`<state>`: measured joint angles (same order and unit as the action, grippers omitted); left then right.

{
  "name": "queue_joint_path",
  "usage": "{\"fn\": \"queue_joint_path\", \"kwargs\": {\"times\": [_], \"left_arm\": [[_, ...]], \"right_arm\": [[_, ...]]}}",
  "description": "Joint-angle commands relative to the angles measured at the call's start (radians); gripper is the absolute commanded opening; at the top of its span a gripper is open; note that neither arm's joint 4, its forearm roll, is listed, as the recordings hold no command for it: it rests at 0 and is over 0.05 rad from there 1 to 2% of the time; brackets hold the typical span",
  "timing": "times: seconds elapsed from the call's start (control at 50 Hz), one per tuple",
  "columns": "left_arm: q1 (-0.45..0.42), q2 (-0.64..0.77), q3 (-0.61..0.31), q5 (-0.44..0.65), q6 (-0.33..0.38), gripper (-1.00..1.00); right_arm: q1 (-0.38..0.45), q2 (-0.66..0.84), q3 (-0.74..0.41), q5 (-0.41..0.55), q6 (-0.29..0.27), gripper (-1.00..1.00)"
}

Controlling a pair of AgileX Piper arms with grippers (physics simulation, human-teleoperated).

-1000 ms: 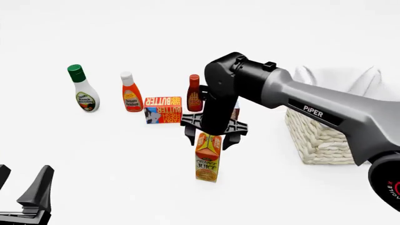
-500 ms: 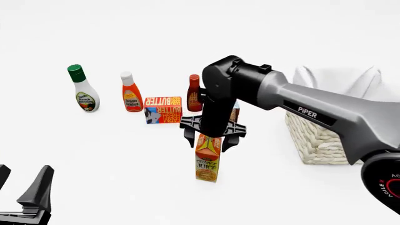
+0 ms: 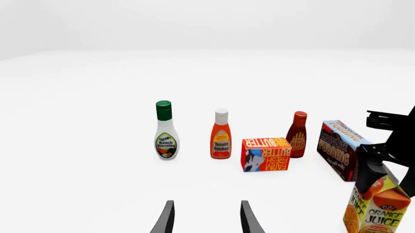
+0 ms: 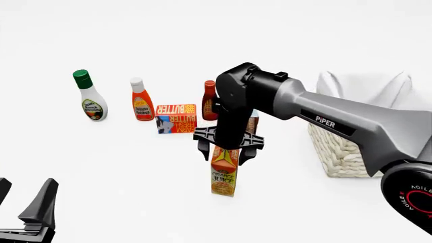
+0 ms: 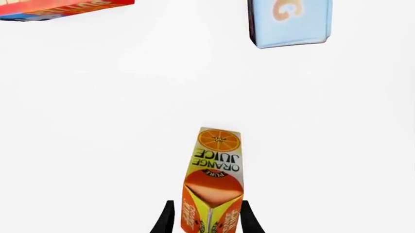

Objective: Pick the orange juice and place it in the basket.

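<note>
The orange juice [image 4: 224,176] is a tall orange and yellow carton standing upright in the middle of the table, and it also shows as orange juice [image 5: 213,177] and orange juice [image 3: 377,209]. My right gripper [image 4: 225,152] hangs over it, open, one finger on each side of the gabled top, not closed on it; in its own view the right gripper [image 5: 207,221] straddles the carton. The basket [image 4: 341,149], cream wicker with white cloth lining, stands to the right. My left gripper [image 4: 24,202] is open and empty at the near left, seen too as left gripper [image 3: 206,221].
Behind the carton stand a ranch bottle [image 4: 90,96], a ketchup bottle [image 4: 141,100], a butter box [image 4: 175,118] and a BBQ sauce bottle [image 4: 209,100]. A chocolate pudding box [image 3: 342,149] lies just beyond the carton, mostly hidden by the right arm in the front view.
The right arm has shifted slightly left and settled lower around the carton's top. The carton and the left gripper have not moved.
</note>
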<state>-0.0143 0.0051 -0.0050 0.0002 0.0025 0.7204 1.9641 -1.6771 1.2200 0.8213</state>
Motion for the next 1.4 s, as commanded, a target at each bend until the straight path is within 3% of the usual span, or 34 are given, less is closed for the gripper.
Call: {"fn": "queue_joint_path", "kwargs": {"times": [0.02,0.36,0.38,0.86,1.04,1.18,1.36,1.4], "left_arm": [[0.000,0.000,0.000,0.000,0.000,1.00],[0.000,0.000,0.000,0.000,0.000,1.00],[0.000,0.000,0.000,0.000,0.000,1.00],[0.000,0.000,0.000,0.000,0.000,1.00],[0.000,0.000,0.000,0.000,0.000,1.00],[0.000,0.000,0.000,0.000,0.000,1.00],[0.000,0.000,0.000,0.000,0.000,1.00],[0.000,0.000,0.000,0.000,0.000,1.00]], "right_arm": [[0.000,0.016,-0.004,0.000,0.003,1.00],[-0.034,0.017,0.011,0.000,-0.018,1.00],[-0.033,0.019,0.008,0.000,-0.020,-1.00],[-0.027,-0.049,0.031,0.000,-0.028,-1.00],[-0.049,-0.108,0.019,0.000,-0.106,-1.00],[-0.050,-0.151,0.029,0.000,-0.120,-1.00],[-0.072,-0.206,0.037,0.000,-0.192,-1.00],[-0.068,-0.210,0.031,0.000,-0.187,-1.00]]}}
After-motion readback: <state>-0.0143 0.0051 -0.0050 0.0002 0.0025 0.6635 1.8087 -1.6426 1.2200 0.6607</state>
